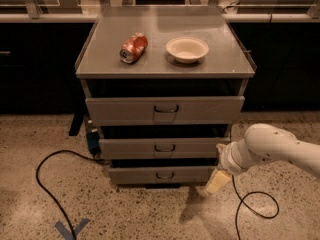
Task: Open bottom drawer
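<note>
The bottom drawer [162,175] is the lowest, narrowest grey front of the three-drawer cabinet, with a small dark loop handle [164,174] at its centre. Its front stands about flush under the middle drawer [162,148]; its inside is hidden. My gripper [218,181] hangs at the end of the white arm [265,149], low at the drawer's right end and just in front of it, well right of the handle. Its white housing and pale fingers show.
The top drawer [165,109] is the widest front. A crushed red can [133,47] and a white bowl [187,49] lie on the cabinet top. Black cables run on the speckled floor at left [45,184] and right [255,204]. Blue tape marks the floor [70,229].
</note>
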Tool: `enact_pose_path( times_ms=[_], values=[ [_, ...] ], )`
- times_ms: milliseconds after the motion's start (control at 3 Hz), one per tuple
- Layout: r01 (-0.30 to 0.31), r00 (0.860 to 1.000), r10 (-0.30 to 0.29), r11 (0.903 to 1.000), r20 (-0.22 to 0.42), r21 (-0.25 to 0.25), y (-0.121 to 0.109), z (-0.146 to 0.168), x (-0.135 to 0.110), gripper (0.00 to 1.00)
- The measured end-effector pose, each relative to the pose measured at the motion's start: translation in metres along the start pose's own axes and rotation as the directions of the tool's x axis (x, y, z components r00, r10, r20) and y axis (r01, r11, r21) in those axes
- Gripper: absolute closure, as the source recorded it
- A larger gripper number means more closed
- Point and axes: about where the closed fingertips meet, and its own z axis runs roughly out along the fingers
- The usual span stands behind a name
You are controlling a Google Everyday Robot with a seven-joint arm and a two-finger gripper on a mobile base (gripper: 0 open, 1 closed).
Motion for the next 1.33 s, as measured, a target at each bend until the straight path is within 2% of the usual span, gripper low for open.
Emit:
enact_pose_path(
  times_ms=[333, 667, 1000, 1333],
  values=[
    [-0.071, 0.997, 0.072, 0.9972, 0.041, -0.022, -0.013, 0.054, 0.01, 0.0],
    [-0.071, 0.997, 0.072, 0.9972, 0.041, -0.022, -0.013, 0.054, 0.01, 0.0],
    [-0.1, 0.994, 0.101, 0.9942, 0.028, -0.039, -0.006, 0.081, 0.016, 0.0],
    [-0.106, 0.994, 0.108, 0.9925, 0.033, -0.061, 0.005, 0.134, 0.012, 0.0]
  ],
)
